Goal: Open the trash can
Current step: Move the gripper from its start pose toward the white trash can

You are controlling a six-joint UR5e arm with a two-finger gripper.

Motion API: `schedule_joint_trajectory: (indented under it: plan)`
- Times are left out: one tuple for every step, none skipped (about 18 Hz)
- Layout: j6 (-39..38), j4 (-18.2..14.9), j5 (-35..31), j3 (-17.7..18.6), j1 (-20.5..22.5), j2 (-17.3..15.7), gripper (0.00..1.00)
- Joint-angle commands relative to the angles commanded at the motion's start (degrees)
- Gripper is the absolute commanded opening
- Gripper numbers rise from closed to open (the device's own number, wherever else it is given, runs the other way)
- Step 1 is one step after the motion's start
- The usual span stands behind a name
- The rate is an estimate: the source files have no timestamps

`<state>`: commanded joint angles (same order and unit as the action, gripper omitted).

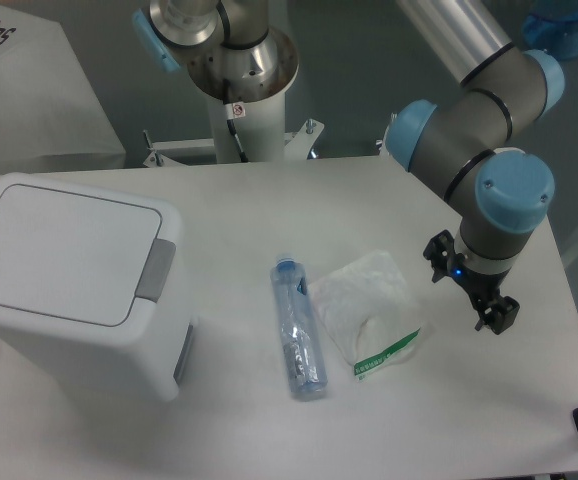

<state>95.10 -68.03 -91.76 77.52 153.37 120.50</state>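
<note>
Still at the approach step: lid shut, and I have not reached the bin.

From my seat, the large white boxy plastic trash can (74,280) stands at the table's left side, its flat lid closed, its long axis running left-right, and its grey push-button strip (156,271) facing right toward the clear plastic bottle (298,328) just beside it. My black two-finger gripper (479,296) hangs well right of the can, beyond a crumpled clear plastic bag (369,312); I cannot tell its jaw width. Next I'd cross over and press that strip.
</note>
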Motion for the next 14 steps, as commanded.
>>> schedule_joint_trajectory:
  plan:
    - [0.0,0.2,-0.1,0.1,-0.1,0.0,1.0]
    - [0.0,0.3,-0.1,0.2,-0.4,0.0,1.0]
    - [0.0,0.3,0.0,0.0,-0.4,0.0,1.0]
    - [-0.1,0.2,0.1,0.2,-0.5,0.0,1.0]
    - [-0.1,0.1,-0.4,0.7,-0.6,0.0,1.0]
    - [-0.1,0.0,-0.7,1.5,-0.4,0.2,1.0]
    - [0.0,0.0,-0.5,2.6,0.0,0.0,1.0]
    - [-0.1,0.1,-0.5,3.2,0.2,-0.7,1.0]
    - [-0.1,-0.5,-0.6,2.9,0.1,-2.0,1.0]
    - [-0.1,-1.3,-0.2,3.6,0.0,-3.5,1.0]
    - [-0.1,-2.4,-0.1,4.0,-0.7,-4.7,1.0]
    - [-0.1,-3.2,0.1,4.1,-1.2,-5.9,1.0]
    - [-0.1,-3.8,0.1,4.2,-1.8,-7.0,1.0]
    - [-0.3,-3.9,0.2,4.7,-2.3,-7.2,1.0]
